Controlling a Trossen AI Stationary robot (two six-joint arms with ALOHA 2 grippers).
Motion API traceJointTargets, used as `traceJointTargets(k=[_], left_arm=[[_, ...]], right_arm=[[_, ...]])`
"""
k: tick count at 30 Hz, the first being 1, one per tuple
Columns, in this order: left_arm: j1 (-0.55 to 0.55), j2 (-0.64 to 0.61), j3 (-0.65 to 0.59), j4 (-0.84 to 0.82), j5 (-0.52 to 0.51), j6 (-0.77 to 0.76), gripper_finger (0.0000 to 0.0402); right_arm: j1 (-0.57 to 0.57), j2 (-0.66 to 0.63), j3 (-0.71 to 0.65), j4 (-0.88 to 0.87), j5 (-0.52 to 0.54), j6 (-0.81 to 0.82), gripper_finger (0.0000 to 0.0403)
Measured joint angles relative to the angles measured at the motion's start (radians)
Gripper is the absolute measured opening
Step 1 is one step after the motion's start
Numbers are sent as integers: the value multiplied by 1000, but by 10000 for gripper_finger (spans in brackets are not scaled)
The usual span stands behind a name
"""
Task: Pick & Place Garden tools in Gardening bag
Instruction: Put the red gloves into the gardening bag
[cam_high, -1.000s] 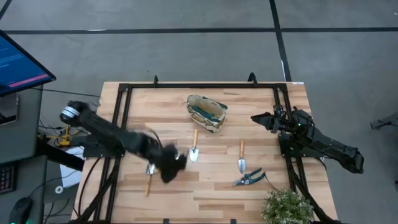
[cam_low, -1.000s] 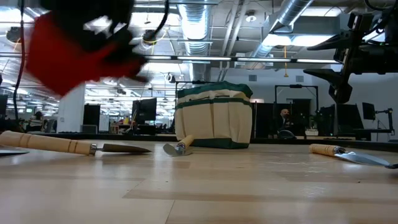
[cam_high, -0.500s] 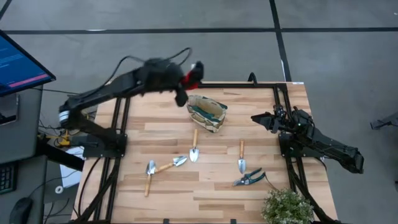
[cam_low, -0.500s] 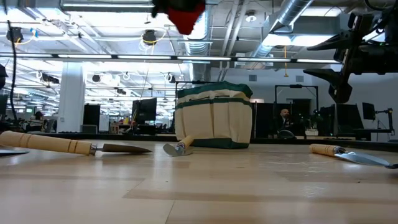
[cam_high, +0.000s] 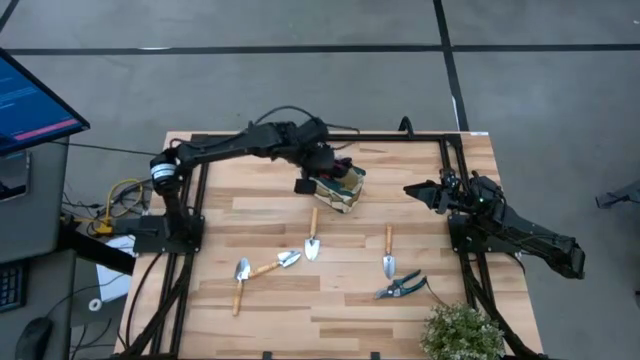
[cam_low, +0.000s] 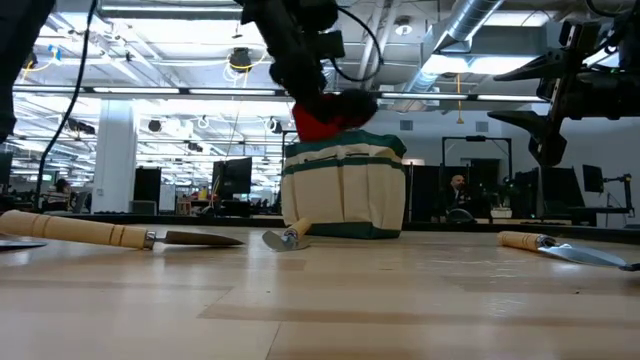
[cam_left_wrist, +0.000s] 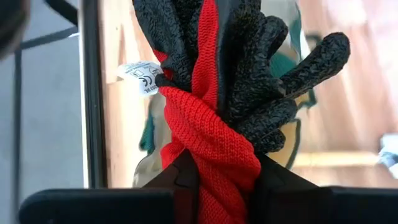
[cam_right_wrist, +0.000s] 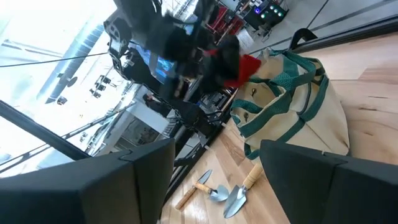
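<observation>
While my left gripper (cam_left_wrist: 217, 177) hangs right over the gardening bag (cam_high: 333, 183) near the far edge of the table (cam_high: 330, 310), it's pinching the red-and-black glove (cam_left_wrist: 224, 93) by its cuff, fingers dangling over the bag's open top. Three wooden-handled trowels (cam_high: 312, 238) lie on the boards nearer the front, a fourth trowel (cam_high: 388, 254) sits just beside the blue-handled pruning shears (cam_high: 402, 287), and a leafy plant (cam_high: 462, 332) is at the front right corner. My right gripper (cam_high: 422, 193) waits off to the bag's right, jaws spread, holding nothing. From the low view the glove (cam_low: 328, 118) touches the bag's teal rim, which the overhead can't settle. Wrist cam shows a little white tag (cam_left_wrist: 142, 74) on the cuff, print too tiny to read.
</observation>
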Motion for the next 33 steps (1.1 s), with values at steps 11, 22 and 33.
traceJointTargets(k=[11,22,33], left_arm=[[-45,23,2,5,-75,151,63],[-45,23,2,3,-68,156,137],[-46,23,1,-12,-37,151,193]], right_arm=[[0,0,0,0,0,0,230],[0,0,0,0,0,-3,230],[0,0,0,0,0,-3,230]])
